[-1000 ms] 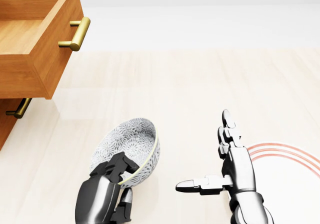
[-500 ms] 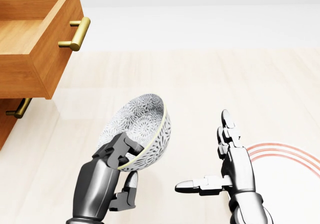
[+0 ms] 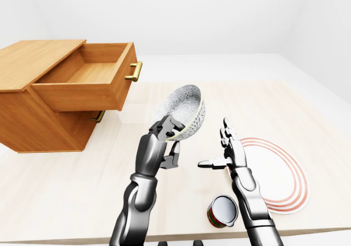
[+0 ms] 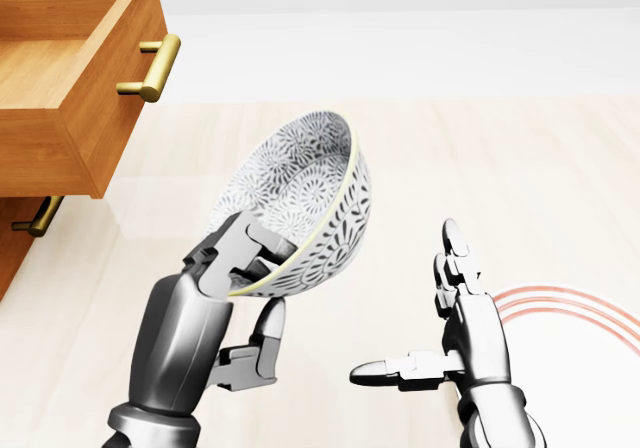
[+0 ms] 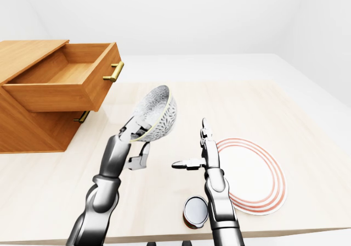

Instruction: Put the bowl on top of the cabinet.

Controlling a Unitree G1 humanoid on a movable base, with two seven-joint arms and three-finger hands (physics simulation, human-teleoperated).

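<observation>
Well, our left hand [image 4: 212,313] pinches the tilted bowl [image 4: 300,183] by its rim, up off the table [image 4: 470,148], apart from the drawer [image 4: 125,88]. Our right hand [image 4: 470,333] is spread.

Looks like a bare test room in a simulator, dressed a little like a home dining corner. Smooth white walls [image 3: 208,15] from 9 to 3 o'clock in the left-eye view, flat even light, clean rendered surfaces. Below, a wide pale wooden tabletop [image 3: 60,185]. At 10 o'clock, a small brown wooden cabinet [image 3: 33,62] with upper drawer [image 3: 82,95] pulled open and brass bar handle [image 3: 135,71]. Near the centre, a grey-and-white patterned bowl [image 4: 300,188]. At 4 o'clock, a round white plate with red rings [image 3: 282,174]; at 5 o'clock, a small red-and-green tin can [image 3: 222,211]. Household ware and furniture throughout.
</observation>
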